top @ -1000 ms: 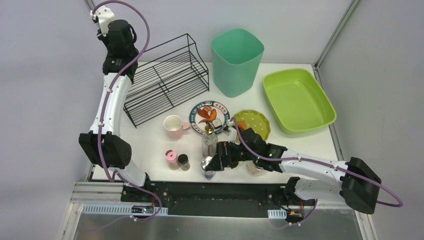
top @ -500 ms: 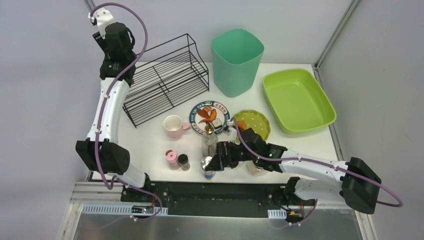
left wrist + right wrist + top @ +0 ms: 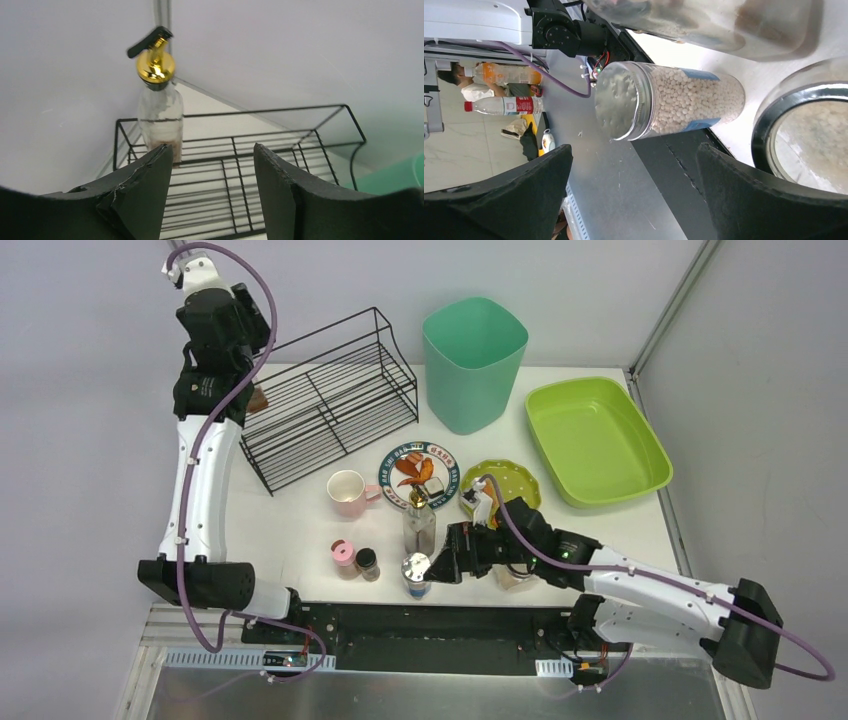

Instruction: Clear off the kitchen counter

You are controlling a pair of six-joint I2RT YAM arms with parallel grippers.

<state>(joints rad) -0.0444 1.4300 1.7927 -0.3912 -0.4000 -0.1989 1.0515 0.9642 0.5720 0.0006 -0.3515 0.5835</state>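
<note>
Kitchen counter [image 3: 300, 525]: grabbing the jar [image 3: 684, 102]
Right gripper [image 3: 634, 150] gaping just beside the jar; centre it first; left gripper [image 3: 212, 150] apart too

Blurred jar [image 3: 714, 25] partly beyond top edge

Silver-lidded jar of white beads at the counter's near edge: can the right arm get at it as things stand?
Probably yes. The right gripper is open, and the jar sits straight ahead of its spread fingers with nothing between them. The glass bottle standing close beside the jar leaves little room on that side.
</note>
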